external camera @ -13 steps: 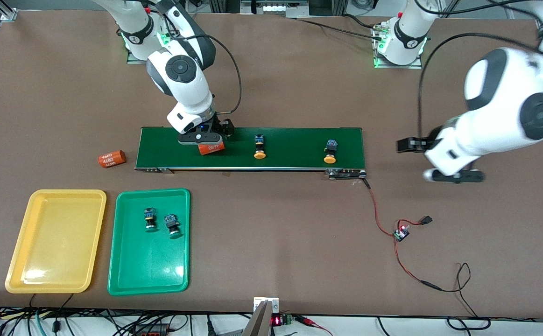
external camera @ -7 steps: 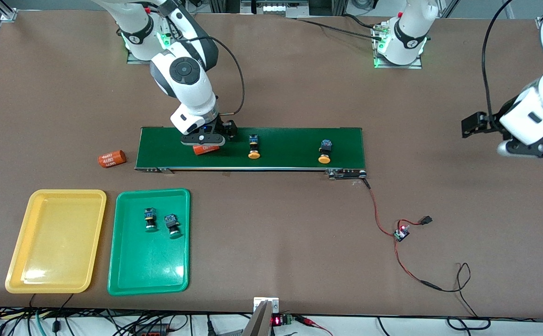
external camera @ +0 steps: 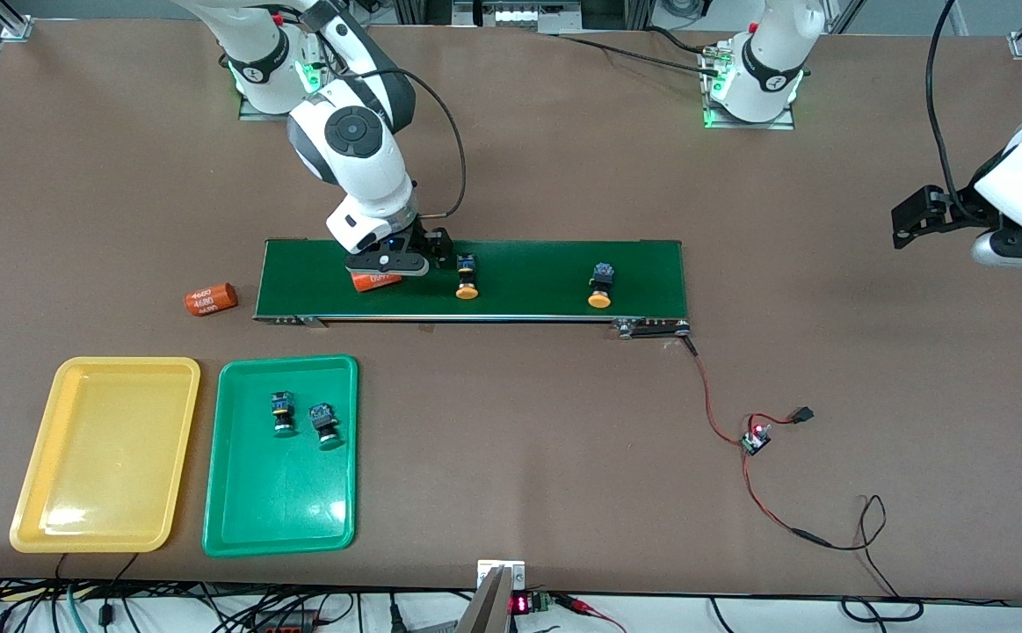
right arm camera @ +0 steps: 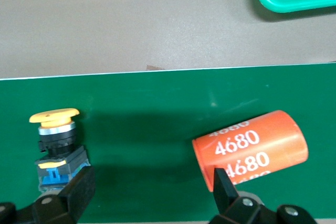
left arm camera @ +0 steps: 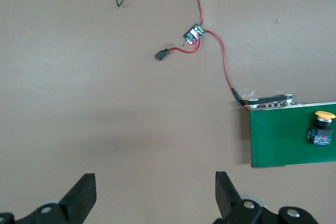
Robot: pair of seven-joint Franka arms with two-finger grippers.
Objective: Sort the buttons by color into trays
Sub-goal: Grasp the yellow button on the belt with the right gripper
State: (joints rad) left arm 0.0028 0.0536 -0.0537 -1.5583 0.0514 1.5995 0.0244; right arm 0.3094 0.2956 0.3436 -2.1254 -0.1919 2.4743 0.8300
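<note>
Your right gripper (external camera: 387,268) hovers with fingers spread over the dark-green conveyor belt (external camera: 528,264), between the numbered orange cylinder (right arm camera: 249,149) and a yellow-capped push-button switch (right arm camera: 55,148), probably lining up on that switch. Your left gripper (left arm camera: 155,198), fingers apart too, waits over bare brown worktop (external camera: 563,158).

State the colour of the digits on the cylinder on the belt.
White digits on the orange cylinder; right wrist view.

Desk (external camera: 563,158): brown, matte surface.
Conveyor belt (external camera: 546,264): long, dark green, lying mid-desk.
Orange cylinder (right arm camera: 252,148), white "4680" print: lying on its side on the belt.
Second orange cylinder (external camera: 211,300), same print: on the desk just off the belt's end.
Small circuit board (external camera: 753,441) with red-and-black wires (external camera: 714,404): on the desk, wired to the belt's corner.
</note>
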